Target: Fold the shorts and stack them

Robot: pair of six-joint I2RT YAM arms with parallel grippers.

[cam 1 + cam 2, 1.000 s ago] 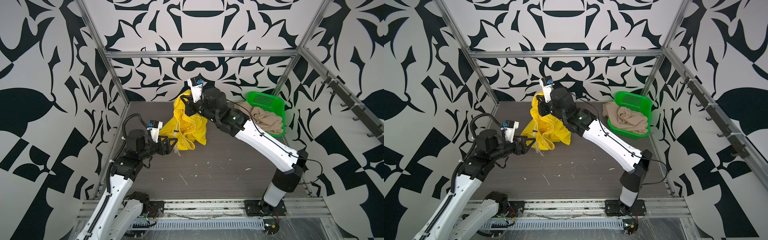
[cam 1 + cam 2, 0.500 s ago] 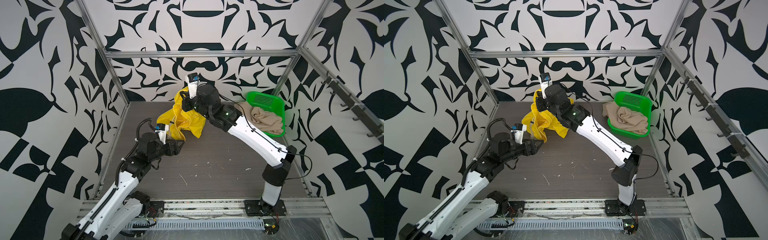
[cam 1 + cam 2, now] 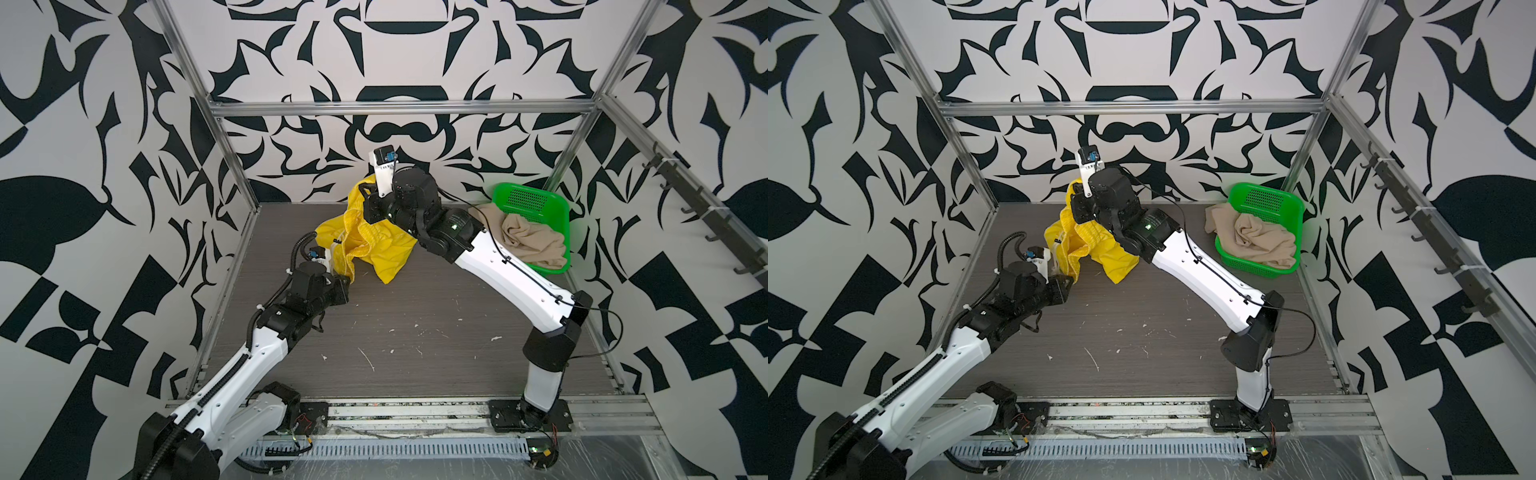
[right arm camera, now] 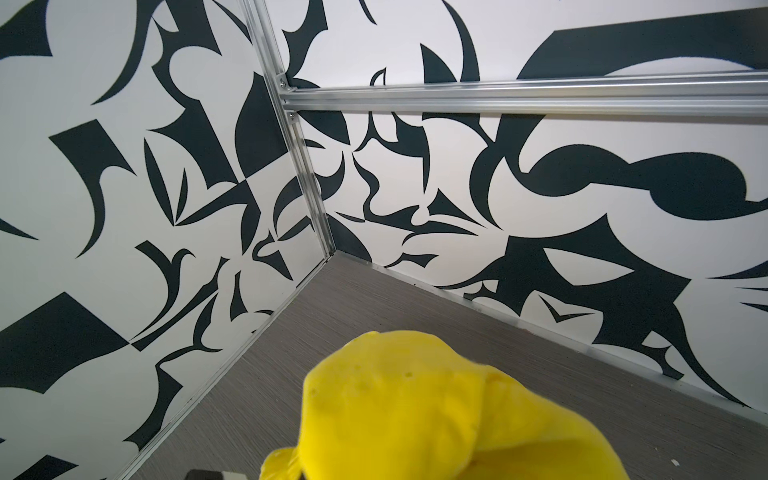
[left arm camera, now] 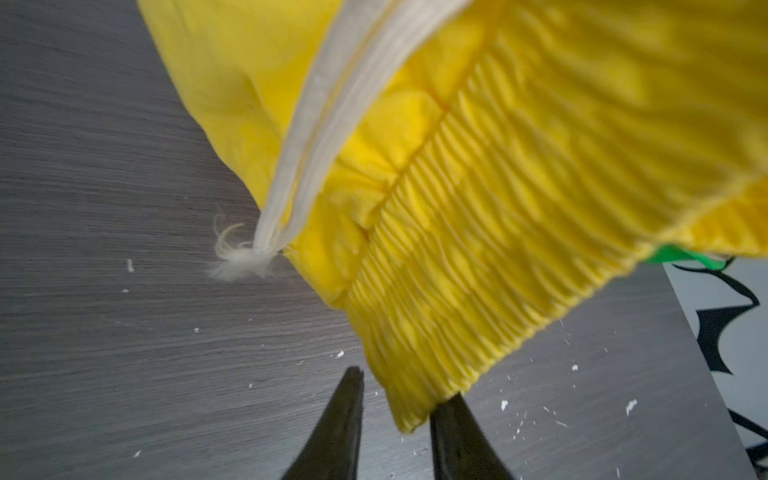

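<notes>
The yellow shorts [image 3: 374, 245] [image 3: 1084, 249] hang crumpled at the back centre, their lower folds touching the table. My right gripper [image 3: 365, 193] [image 3: 1076, 192] is shut on their top; in the right wrist view the yellow cloth [image 4: 415, 415] hides the jaws. My left gripper [image 5: 404, 383] [image 3: 345, 277] is at the lower corner of the ribbed waistband [image 5: 478, 232]. Its jaws stand narrowly open with that corner between them, one finger touching the cloth and a gap at the other. A white drawstring [image 5: 332, 124] dangles beside it. The beige shorts [image 3: 528, 241] [image 3: 1254, 241] lie heaped in the basket.
The green perforated basket [image 3: 530, 199] [image 3: 1268, 199] stands at the back right corner, tilted against the wall. Metal frame posts and patterned walls close in the grey table [image 3: 415, 324] on three sides. White crumbs dot its surface.
My left arm moved down beside the hanging shorts and its jaws narrowed round the waistband corner. My right gripper carried the shorts slightly back and to the left.
</notes>
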